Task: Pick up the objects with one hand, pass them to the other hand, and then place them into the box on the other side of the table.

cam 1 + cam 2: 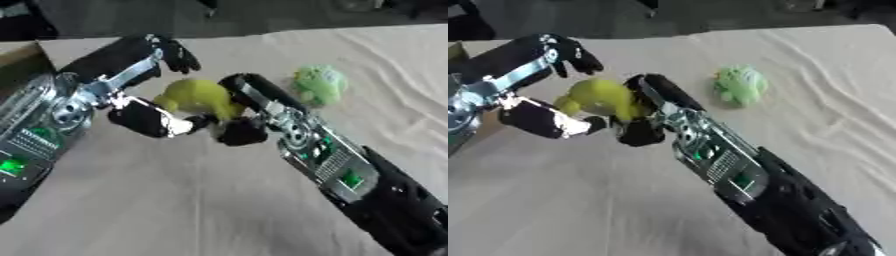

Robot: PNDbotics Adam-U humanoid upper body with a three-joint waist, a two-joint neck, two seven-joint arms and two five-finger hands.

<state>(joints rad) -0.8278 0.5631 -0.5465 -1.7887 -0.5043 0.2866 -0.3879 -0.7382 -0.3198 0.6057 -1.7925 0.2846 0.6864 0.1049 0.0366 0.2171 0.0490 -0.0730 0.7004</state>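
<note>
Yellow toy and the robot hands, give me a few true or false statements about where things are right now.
1. The yellow toy is between the two robot hands. True.
2. The green toy is held by the right robot hand. False: it lies alone on the cloth, beyond that arm.
3. The left robot hand has parts above and below the yellow toy. True.
4. The table has a bare wooden top. False: a pale, wrinkled cloth covers it.
5. The green toy touches the yellow toy. False: the right arm lies between them.
</note>
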